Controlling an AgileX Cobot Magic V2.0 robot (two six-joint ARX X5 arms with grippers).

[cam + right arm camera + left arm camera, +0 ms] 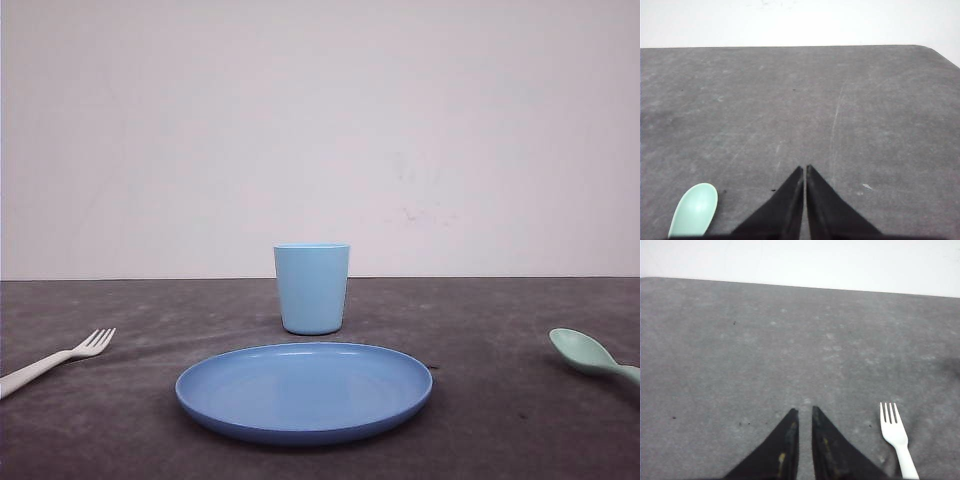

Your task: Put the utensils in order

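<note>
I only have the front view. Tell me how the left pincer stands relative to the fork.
Observer: The left pincer is shut and empty, hanging over bare table; the fork lies apart from it, untouched.
Operator: Report the right side.
Observer: The right pincer is also shut, holding nothing. The spoon lies beside it, bowl facing up, not touching the fingers.
Operator: Say what lies ahead of each pincer.
Observer: Bare grey table up to its far edge, in both wrist views.
</note>
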